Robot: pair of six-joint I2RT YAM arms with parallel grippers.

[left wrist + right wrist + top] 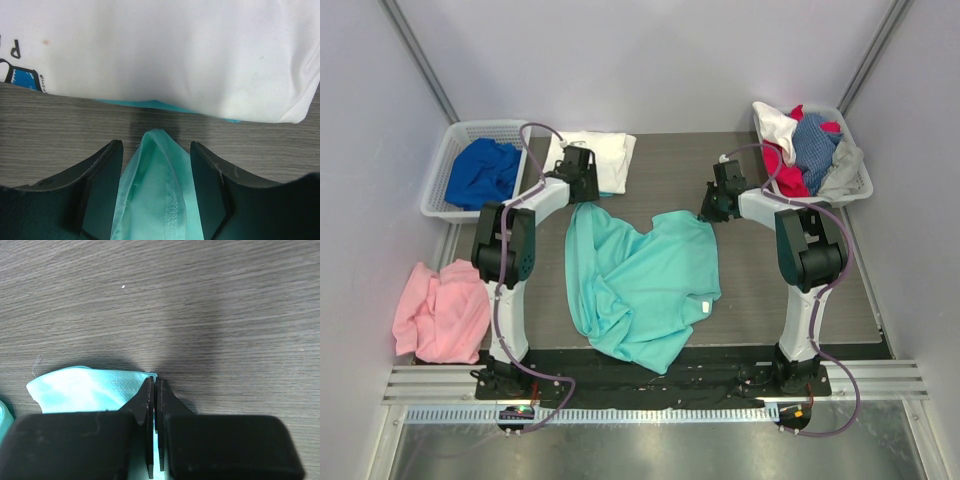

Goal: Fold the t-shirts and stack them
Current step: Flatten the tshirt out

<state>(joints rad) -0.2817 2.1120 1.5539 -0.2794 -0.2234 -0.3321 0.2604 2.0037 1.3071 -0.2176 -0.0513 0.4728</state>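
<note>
Though a white t-shirt (592,158) lies folded, the mint-green t-shirt (640,280) sprawls crumpled; the right gripper (154,381) pinches its edge, the left gripper (156,145) straddles a bunch, its hold unclear.

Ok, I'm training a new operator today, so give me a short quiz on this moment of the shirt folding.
1. True or false: the right gripper is shut on an edge of the mint-green t-shirt.
2. What lies between the fingers of the left gripper? A) white fabric B) mint-green fabric C) nothing
3. What colour is the folded t-shirt just beyond the left gripper?
Key: 1 true; 2 B; 3 white.
</note>
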